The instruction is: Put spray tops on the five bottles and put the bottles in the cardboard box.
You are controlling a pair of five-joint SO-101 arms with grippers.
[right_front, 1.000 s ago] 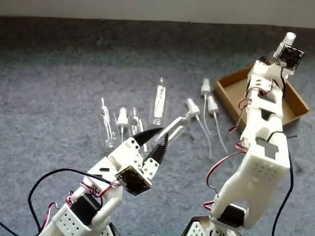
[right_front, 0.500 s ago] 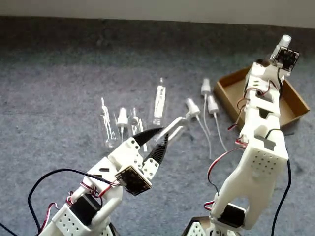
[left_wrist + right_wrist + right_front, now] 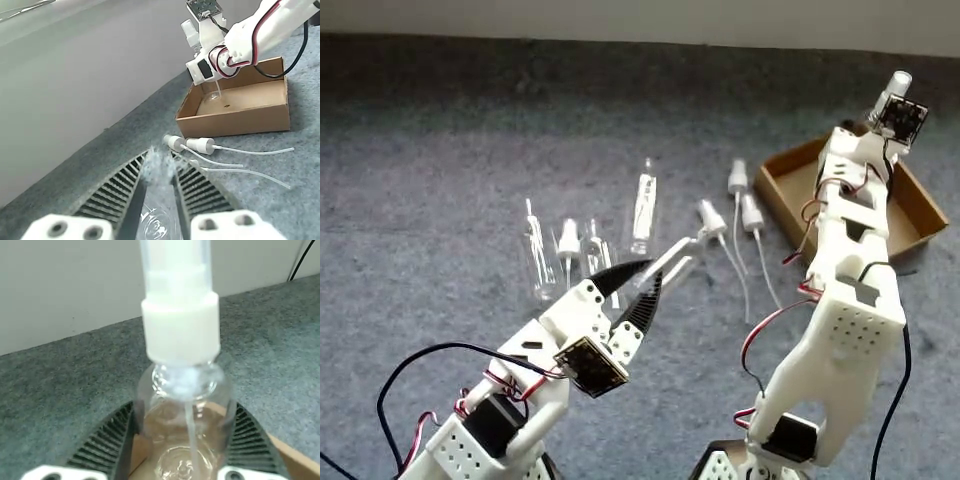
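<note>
My left gripper [image 3: 665, 268] hangs low over the carpet, shut on a clear bottle [image 3: 158, 220] with no top on its neck. My right gripper [image 3: 183, 410] is shut on a clear bottle [image 3: 181, 432] fitted with a white spray top [image 3: 180, 330], and holds it upright over the cardboard box [image 3: 785, 215]. In the left wrist view that bottle [image 3: 212, 93] hangs just above the floor of the box [image 3: 235, 125]. Three loose spray tops [image 3: 175, 142] [image 3: 200, 145] with long tubes lie in front of the box.
Three spray tops [image 3: 710, 214] [image 3: 737, 180] [image 3: 752, 212] lie on the grey carpet between the arms. Further left, one bottle [image 3: 642, 205] lies down, and other bottles [image 3: 535, 265] [image 3: 592, 250] lie beside a loose white spray top. A pale wall runs along the back.
My right arm shifted slightly with its bottle over the box, then held still. The left arm has not moved.
</note>
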